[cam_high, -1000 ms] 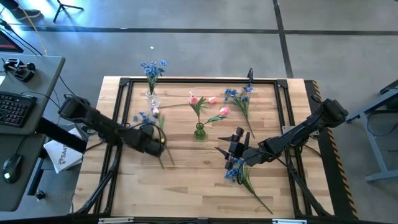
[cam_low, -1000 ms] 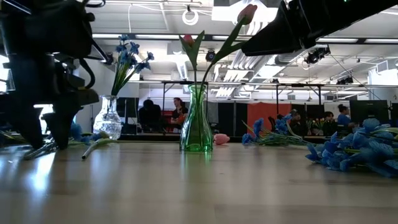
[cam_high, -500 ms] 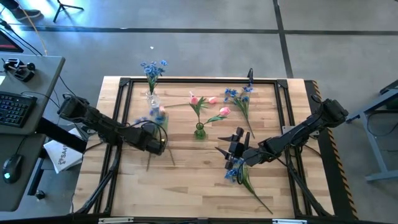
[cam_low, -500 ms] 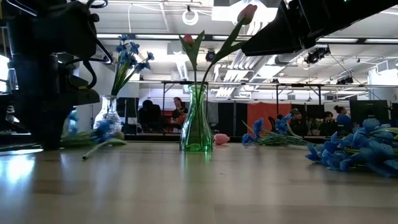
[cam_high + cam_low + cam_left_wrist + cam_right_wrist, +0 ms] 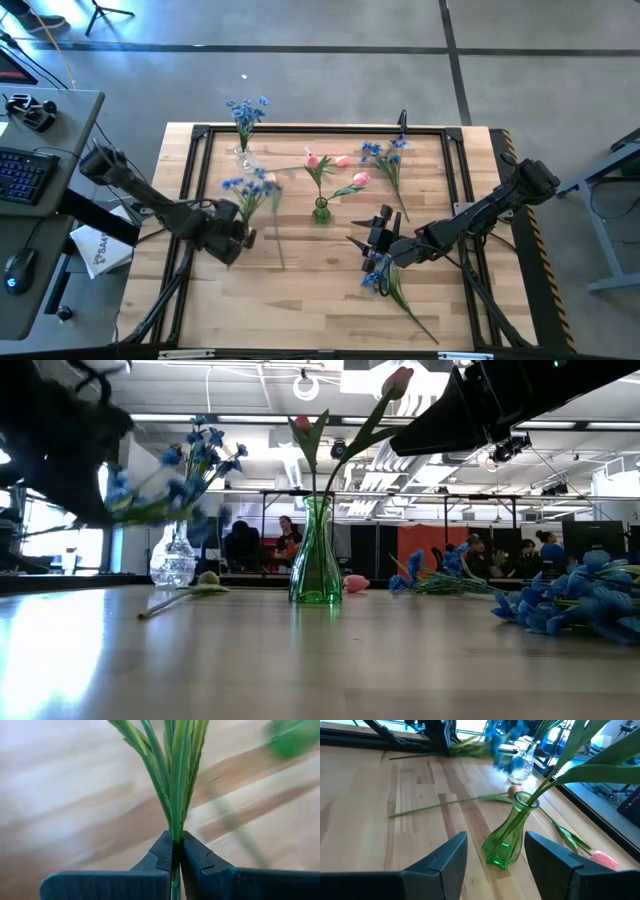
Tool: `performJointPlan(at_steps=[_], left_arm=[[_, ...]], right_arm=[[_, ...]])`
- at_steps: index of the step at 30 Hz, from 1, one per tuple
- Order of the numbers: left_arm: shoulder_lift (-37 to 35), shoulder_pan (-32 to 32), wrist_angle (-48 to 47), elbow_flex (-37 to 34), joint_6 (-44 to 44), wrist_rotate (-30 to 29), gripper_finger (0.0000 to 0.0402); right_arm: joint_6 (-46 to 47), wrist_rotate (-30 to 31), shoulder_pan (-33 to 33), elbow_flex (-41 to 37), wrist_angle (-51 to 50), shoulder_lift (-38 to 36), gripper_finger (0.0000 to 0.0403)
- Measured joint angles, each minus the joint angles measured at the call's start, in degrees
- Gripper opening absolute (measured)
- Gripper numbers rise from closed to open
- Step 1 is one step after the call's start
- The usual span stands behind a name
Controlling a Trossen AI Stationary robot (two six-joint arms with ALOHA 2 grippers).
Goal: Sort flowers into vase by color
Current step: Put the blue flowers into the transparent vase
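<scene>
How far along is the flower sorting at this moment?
Done: the clear vase holds one blue spray, and the green vase holds pink tulips. In hand: the left claw is shut on a blue spray, lifted off the table. Left: a blue spray at the far side, another under the open right claw, and pink tulips lying behind the green vase.

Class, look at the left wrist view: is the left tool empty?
No: the left tool is shut on the green stems of a blue flower spray, which pass between its two dark fingers.
</scene>
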Motion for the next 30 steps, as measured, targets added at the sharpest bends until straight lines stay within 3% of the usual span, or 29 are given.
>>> performJointPlan(at_steps=[3,7,10,15,18,21,23,30], left_arm=[[-1.83,-3.25,1.48,1.57,6.46,-6.47,0.0001],[-2.32,-6.81,10.12,2.98,20.3,-14.4,0.0001],[-2.32,-8.9,18.82,3.75,32.41,-19.22,0.0001],[-2.32,-12.25,34.24,3.9,55.95,-32.11,0.0001],[-1.89,-12.24,43.0,3.9,69.97,-34.14,0.0001],[-0.7,-10.96,52.58,3.9,82.22,-31.86,0.0001],[0.75,-9.28,59.81,3.9,90.33,-26.96,0.0001],[9.42,-1.49,90.19,3.9,113.68,2.36,0.0001]], right_arm=[[-0.02,-0.56,0.0,0.0,0.15,0.0,0.0194],[-0.16,-4.27,0.0,0.0,1.19,0.0,0.0194],[-1.16,-7.79,0.02,0.0,3.58,0.0,0.0194],[-5.11,-14.19,-0.02,0.0,9.54,0.0,0.0194],[-6.55,-17.06,-0.78,0.0,12.16,0.0,0.0194],[-6.62,-21.3,-2.66,0.0,14.0,0.2,0.0194],[-6.51,-24.49,-3.97,0.0,15.41,0.98,0.0194],[-9.73,-31.78,-6.02,0.0,24.59,5.86,0.0194]])
